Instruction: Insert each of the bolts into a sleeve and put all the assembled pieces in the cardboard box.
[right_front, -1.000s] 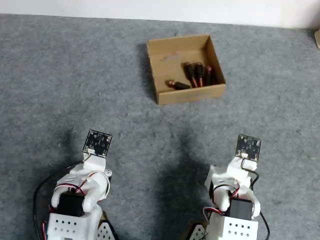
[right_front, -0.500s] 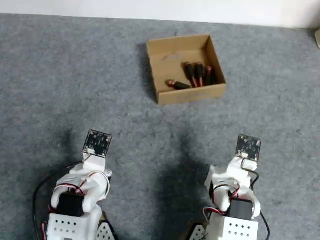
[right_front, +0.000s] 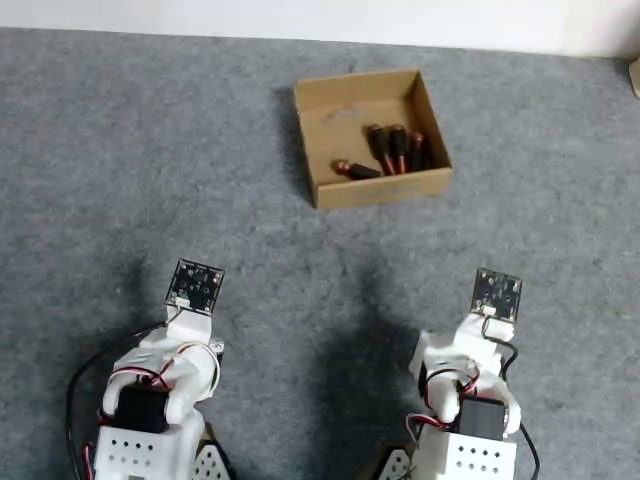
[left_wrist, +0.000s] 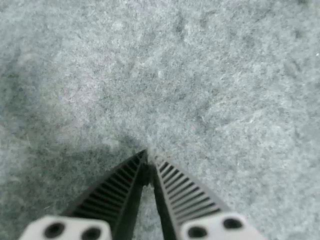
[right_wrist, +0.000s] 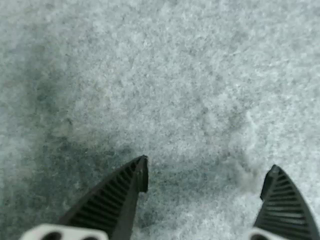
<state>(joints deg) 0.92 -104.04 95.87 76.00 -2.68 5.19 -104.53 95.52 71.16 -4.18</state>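
Table (right_front: 120, 150): covered edge to edge in grey felt, with a pale strip along the far edge.

Arms: two white arms stand at the near edge, one arm (right_front: 165, 385) toward one side and a second arm (right_front: 465, 395) toward the other, well apart. Both are folded low over bare felt. The left one is on the left in the high view, the right one on the right.

Cardboard box (right_front: 380, 190): open-topped, sitting on the felt in the far middle of the table, slightly skewed and well apart from both arms.

Pieces (right_front: 390, 148): dark with red ends, lying inside the box toward its near right corner. Three lie side by side, close together; a fourth piece (right_front: 355, 169) lies across, just beside them against the near wall. Whether bolts are fully seated cannot be told.

Left jaws: closed, tips meeting, nothing between them, grey felt beneath.

Right jaws: spread wide, nothing held, grey felt between the tips.
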